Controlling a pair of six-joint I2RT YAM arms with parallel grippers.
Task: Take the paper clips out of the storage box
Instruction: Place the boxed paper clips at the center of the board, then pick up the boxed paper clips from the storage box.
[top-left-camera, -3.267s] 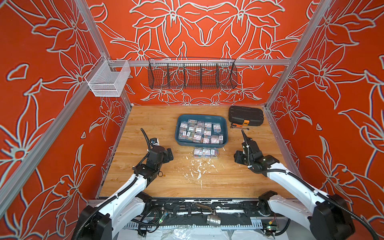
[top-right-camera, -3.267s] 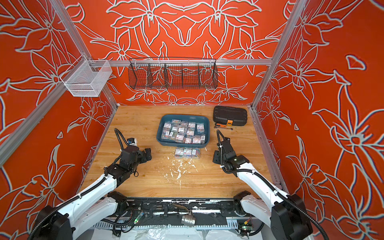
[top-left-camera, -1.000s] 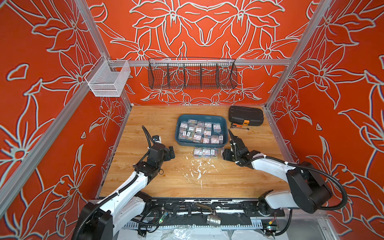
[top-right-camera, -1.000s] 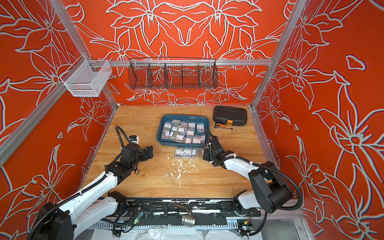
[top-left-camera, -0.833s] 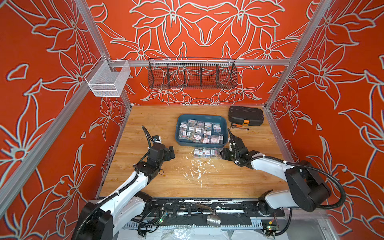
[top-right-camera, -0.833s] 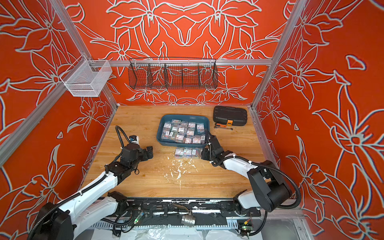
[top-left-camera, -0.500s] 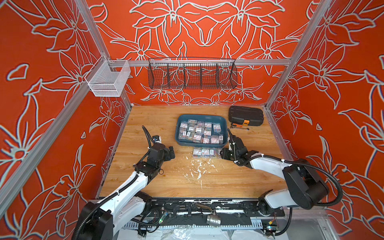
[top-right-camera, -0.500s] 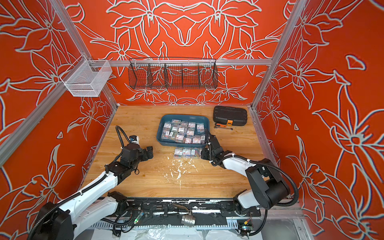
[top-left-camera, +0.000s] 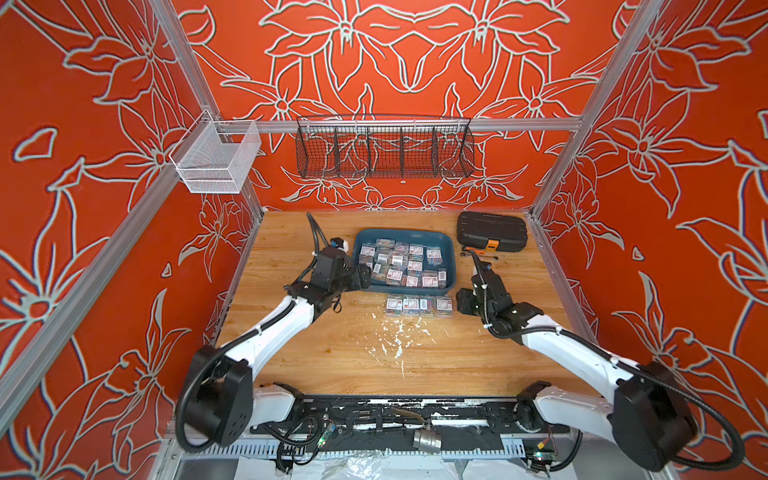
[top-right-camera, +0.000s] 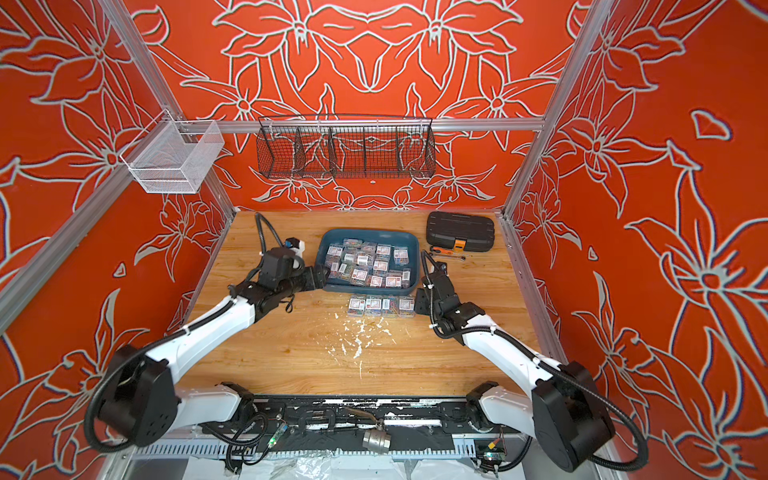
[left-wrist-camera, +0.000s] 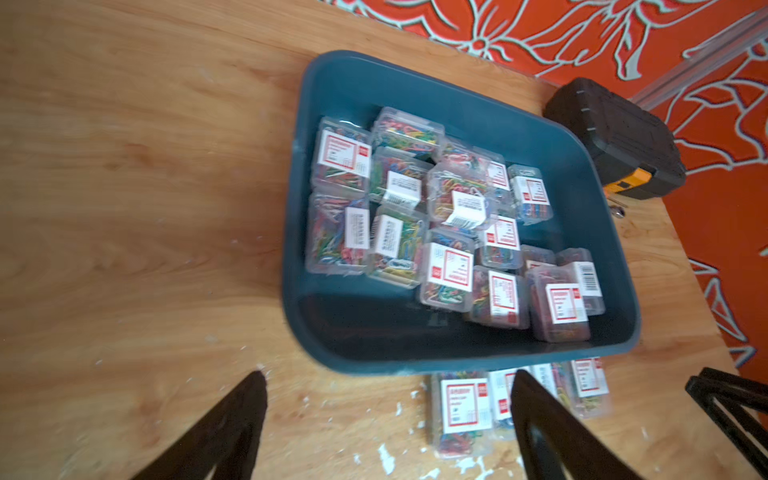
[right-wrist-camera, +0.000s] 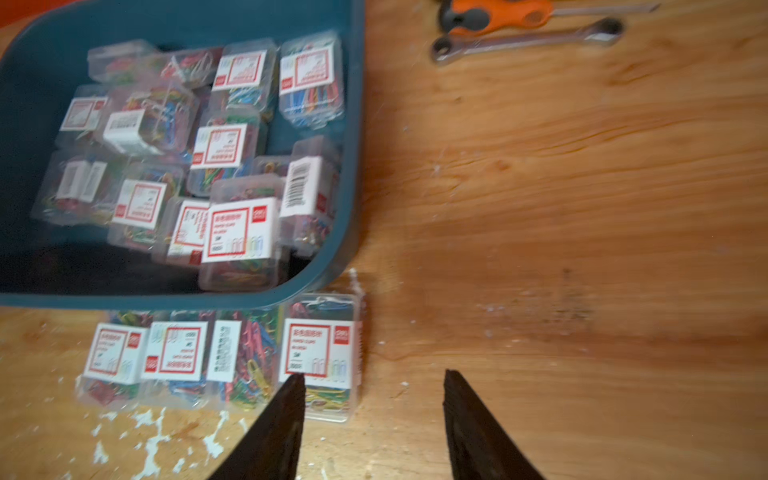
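Reaching in from the left over a wooden table (top-left-camera: 291, 357), the left claw (top-left-camera: 364, 276) hovers at the front left corner of the teal storage box (top-left-camera: 405, 233). Whether it touches the rim cannot be told. Its wrist view shows two dark fingers (left-wrist-camera: 232, 415) spread wide with nothing between them. Inside the storage box lie many small clear boxes of coloured paper clips (top-left-camera: 398, 266), jumbled and overlapping, with a bare strip along the front. Just in front of it, a row of four more such boxes (top-left-camera: 419, 306) sits on the table, side by side. At the right end of that row the right claw (top-left-camera: 462, 301) is low over the wood, partly open and holding nothing. In its wrist view one fingertip (right-wrist-camera: 293, 390) overlaps the end box. Farther right, near the back wall, sits a black case (top-left-camera: 491, 231) with an orange latch. A wrench (right-wrist-camera: 528, 39) and an orange-handled screwdriver (right-wrist-camera: 498, 14) lie in front of it.
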